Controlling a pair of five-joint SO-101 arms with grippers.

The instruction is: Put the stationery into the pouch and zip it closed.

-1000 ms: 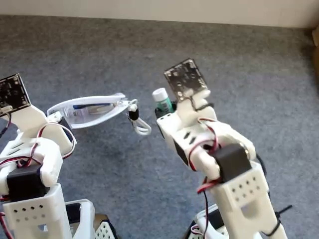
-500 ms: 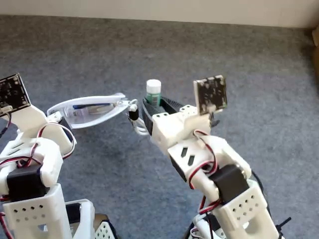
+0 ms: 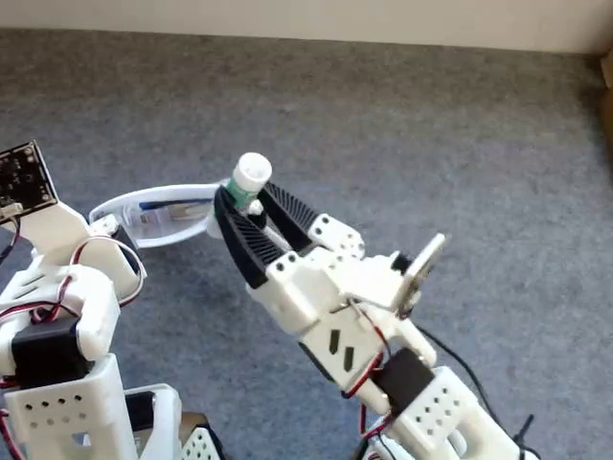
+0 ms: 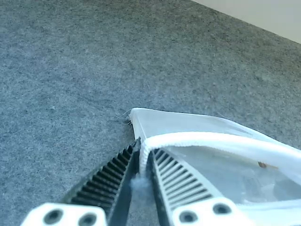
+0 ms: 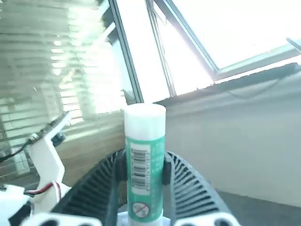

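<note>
Loading step: right hand (image 3: 245,195) clamping a white-capped green glue stick (image 3: 251,176) by the clear plastic pouch's (image 3: 158,218) right end; left hand (image 4: 139,147) pinching its rim. Next, probably: tip the stick into the mouth.

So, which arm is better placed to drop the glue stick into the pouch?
Right: its gripper holds the glue stick by the pouch, while the left gripper pinches the pouch's edge.

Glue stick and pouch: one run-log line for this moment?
left claw: shut on pouch rim, holding it open | right claw: shut on glue stick, by pouch mouth | glue stick: not yet inside | pouch: unzipped
</note>
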